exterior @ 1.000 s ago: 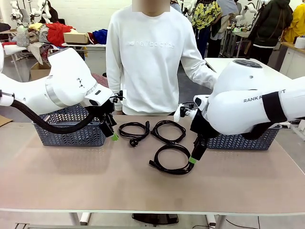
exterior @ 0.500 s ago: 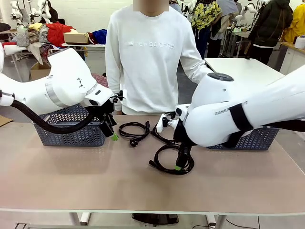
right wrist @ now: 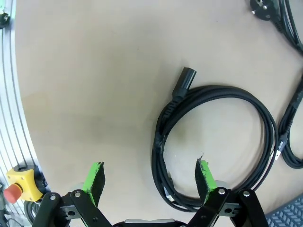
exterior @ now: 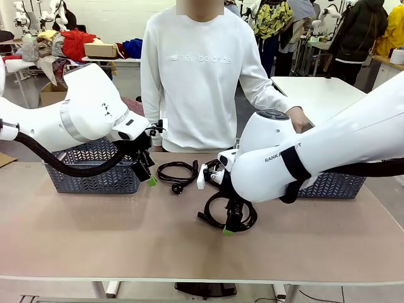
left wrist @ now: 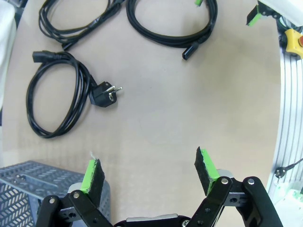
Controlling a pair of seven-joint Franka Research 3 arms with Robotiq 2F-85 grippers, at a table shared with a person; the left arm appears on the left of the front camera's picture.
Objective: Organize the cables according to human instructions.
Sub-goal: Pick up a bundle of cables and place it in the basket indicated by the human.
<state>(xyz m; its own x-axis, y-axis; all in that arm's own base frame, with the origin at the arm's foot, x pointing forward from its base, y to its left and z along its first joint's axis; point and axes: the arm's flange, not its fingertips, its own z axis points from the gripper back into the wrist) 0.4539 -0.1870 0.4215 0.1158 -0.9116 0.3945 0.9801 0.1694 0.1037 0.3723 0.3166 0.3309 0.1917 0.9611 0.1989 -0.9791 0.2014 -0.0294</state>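
Note:
Three cables show on the table as black coiled loops. The left cable (exterior: 177,172) (left wrist: 56,100) lies with its plug (left wrist: 105,93) toward me. The middle cable (exterior: 213,169) (left wrist: 173,23) is partly behind my right arm. The near cable (exterior: 215,215) (right wrist: 218,142) lies under my right gripper (exterior: 230,228) (right wrist: 149,177), which is open and pointing down, with the loop's edge strands between its fingers in the wrist view. My left gripper (exterior: 150,177) (left wrist: 149,172) hangs open and empty beside the left basket, left of the left cable.
Grey mesh baskets stand at the left (exterior: 95,173) and the right (exterior: 338,185). The person stands at the far edge, one hand (exterior: 300,117) on another table. A yellow stop button (right wrist: 19,182) sits by the table's front rail. Bare tabletop (exterior: 113,233) lies in front.
My right arm has swung left and lowered, bringing its open gripper from the near cable's right edge to over its loop. The left arm and the cables have not moved.

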